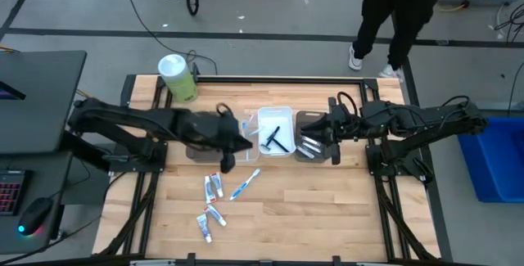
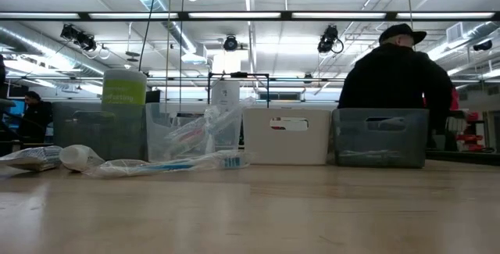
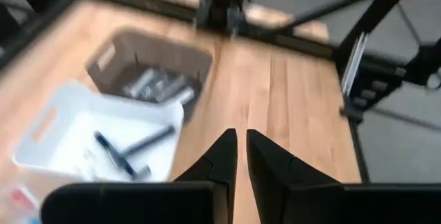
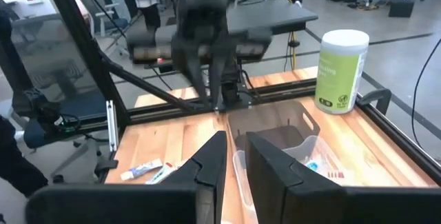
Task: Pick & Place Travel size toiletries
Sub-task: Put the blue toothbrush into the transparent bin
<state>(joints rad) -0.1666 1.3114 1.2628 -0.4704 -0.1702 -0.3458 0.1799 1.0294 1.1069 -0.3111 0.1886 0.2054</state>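
Left gripper hovers above the clear bin, beyond the loose toiletries on the near tabletop, jaws nearly closed, empty; next it must open, descend; right gripper waits, narrowly parted, empty.

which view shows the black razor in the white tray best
The left wrist view: the black T-shaped razor lies large and unobstructed on the floor of the white rectangular plastic tray. The high view shows it too, only small. In the low view the tray's wall hides it, and the right wrist view does not show it.
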